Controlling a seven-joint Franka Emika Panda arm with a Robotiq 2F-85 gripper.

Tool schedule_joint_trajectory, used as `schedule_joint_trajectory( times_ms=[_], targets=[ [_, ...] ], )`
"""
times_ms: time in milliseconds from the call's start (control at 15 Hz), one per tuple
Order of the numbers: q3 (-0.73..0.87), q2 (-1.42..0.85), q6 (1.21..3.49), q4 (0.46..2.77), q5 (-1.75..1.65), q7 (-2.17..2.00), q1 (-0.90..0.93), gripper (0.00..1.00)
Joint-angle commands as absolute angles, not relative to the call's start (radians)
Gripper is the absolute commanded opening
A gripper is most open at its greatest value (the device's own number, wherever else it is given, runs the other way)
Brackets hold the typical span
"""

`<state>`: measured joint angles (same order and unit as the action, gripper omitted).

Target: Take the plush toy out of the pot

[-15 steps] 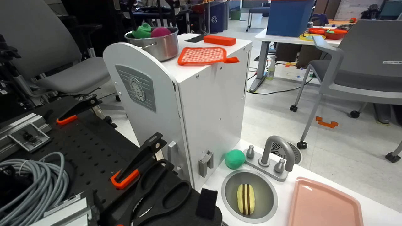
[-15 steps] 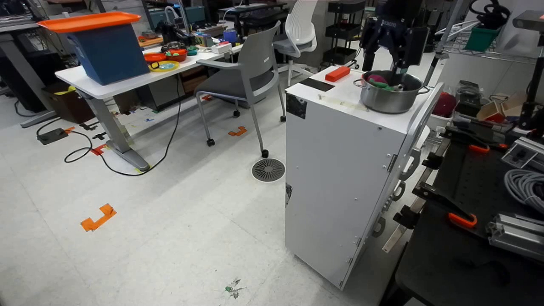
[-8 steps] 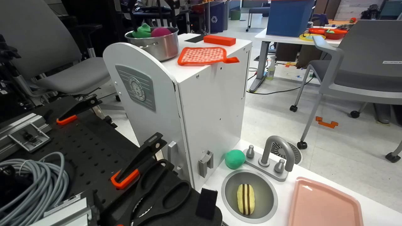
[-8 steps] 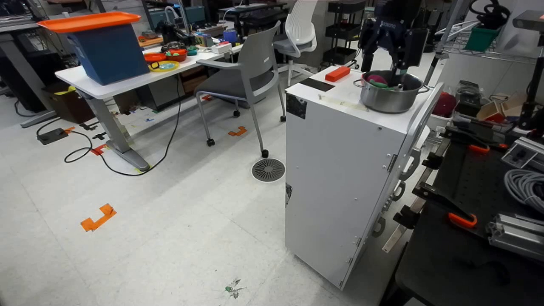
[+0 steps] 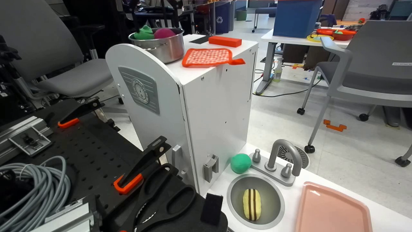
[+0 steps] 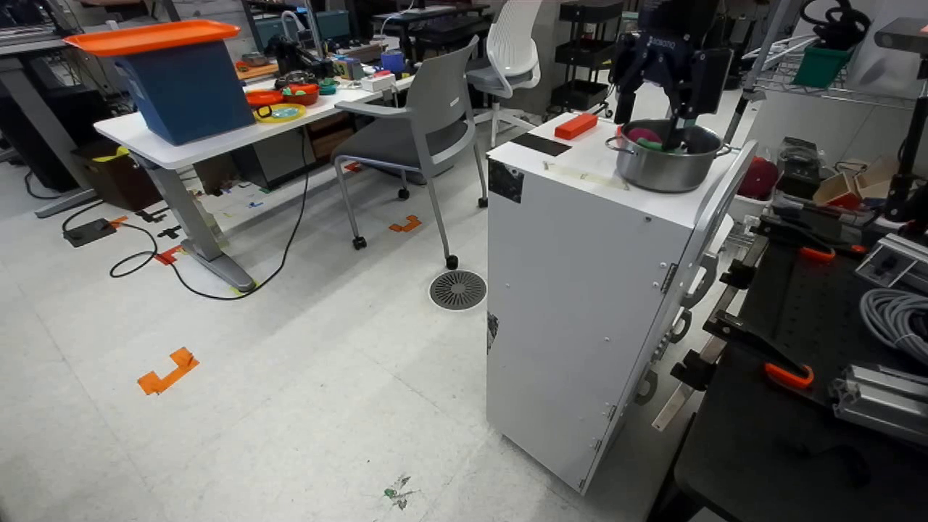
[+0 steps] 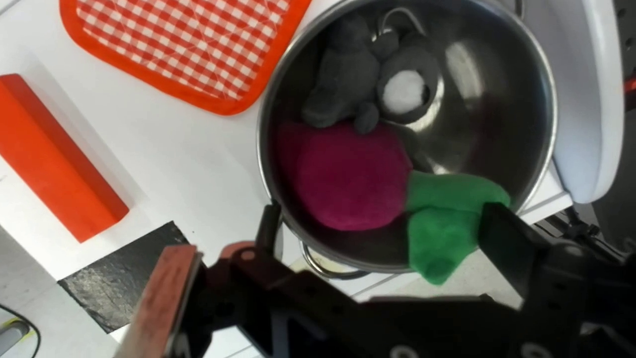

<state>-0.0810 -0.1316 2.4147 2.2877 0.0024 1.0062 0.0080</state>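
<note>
On the white cabinet [image 5: 219, 108] lie a red-checked potholder [image 5: 207, 57] and an orange-red block [image 5: 225, 41]. Just beside the cabinet's foot sits a green ball [image 5: 240, 163]; farther off, a striped yellow toy [image 5: 252, 204] lies in a sink basin [image 5: 273, 203], with a pink tray [image 5: 334, 212] beyond. Near the cabinet's dial [image 5: 140, 91], a black perforated worktop [image 5: 93, 151] carries scissors [image 5: 159, 219] and coiled cable [image 5: 53, 187].
</note>
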Motion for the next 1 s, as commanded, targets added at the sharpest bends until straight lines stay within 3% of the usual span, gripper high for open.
schedule_joint_trajectory(
  times_ms=[0, 933],
  targets=[
    [-0.088, -0.098, 2.392, 2.308, 0.025, 1.040, 0.005, 1.00],
    [-0.075, -0.065, 2.325, 2.320, 0.057, 1.015, 0.007, 1.00]
  ],
)
